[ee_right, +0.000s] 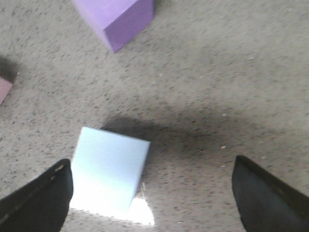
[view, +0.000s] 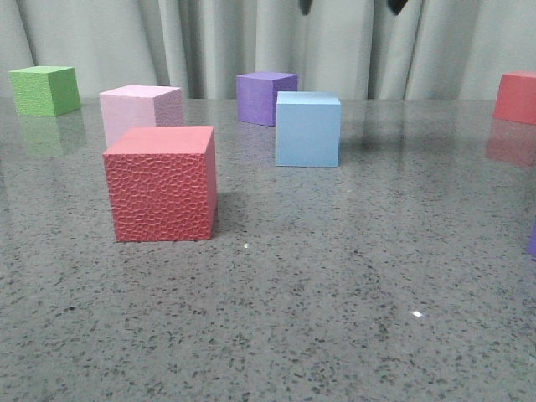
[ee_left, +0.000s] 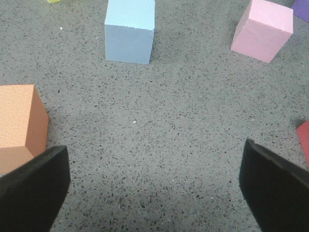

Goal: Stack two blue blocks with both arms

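Observation:
One light blue block (view: 307, 130) stands on the table mid-right in the front view, in front of a purple cube. In the right wrist view this blue block (ee_right: 108, 169) lies below my right gripper (ee_right: 152, 160), close to one finger (ee_right: 38, 200), not between the jaws' middle. The right gripper is open and empty; its fingertips (view: 306, 7) show as dark shapes at the top of the front view. A light blue block (ee_left: 129, 31) shows in the left wrist view, well ahead of my open, empty left gripper (ee_left: 154, 147). I cannot tell whether it is the same block.
In the front view a textured red cube (view: 161, 184) stands front left, a pink cube (view: 138, 113) behind it, a green cube (view: 44, 90) far left, a purple cube (view: 264, 96) at the back and a red cube (view: 517, 96) far right. An orange cube (ee_left: 19, 123) lies beside the left gripper.

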`<state>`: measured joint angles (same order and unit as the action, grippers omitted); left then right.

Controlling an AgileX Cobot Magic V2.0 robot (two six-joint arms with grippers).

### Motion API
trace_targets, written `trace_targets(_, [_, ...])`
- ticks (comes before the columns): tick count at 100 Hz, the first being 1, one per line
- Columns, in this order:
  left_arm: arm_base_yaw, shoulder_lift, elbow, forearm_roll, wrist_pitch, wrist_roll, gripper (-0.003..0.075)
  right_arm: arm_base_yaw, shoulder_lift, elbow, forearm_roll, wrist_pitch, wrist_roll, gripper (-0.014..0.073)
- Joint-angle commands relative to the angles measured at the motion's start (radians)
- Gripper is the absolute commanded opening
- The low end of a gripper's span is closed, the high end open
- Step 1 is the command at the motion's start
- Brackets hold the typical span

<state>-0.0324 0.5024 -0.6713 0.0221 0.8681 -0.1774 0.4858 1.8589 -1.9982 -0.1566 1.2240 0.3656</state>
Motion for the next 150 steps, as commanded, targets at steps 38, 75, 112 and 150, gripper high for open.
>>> trace_targets(38, [-0.001,0.012,-0.034,-0.008,-0.063,0.002,0.0681,-0.222,-0.326,0.335,-0.021,-0.172,-0.065,0.0654])
trace_targets(75, [-0.001,0.012,-0.034,-0.008,-0.063,0.002,0.0681,-0.34,-0.635,0.751,-0.021,-0.312,-0.097,0.0654])
trace_targets(112, [-0.001,0.012,-0.034,-0.008,-0.063,0.002,0.0681,-0.341,-0.922,1.014,-0.037,-0.358,-0.119,0.0654])
trace_targets(150, [-0.001,0.012,-0.034,-0.008,-0.063,0.002,0.0681,-0.341,-1.145,1.152,-0.06,-0.356,-0.119,0.0654])
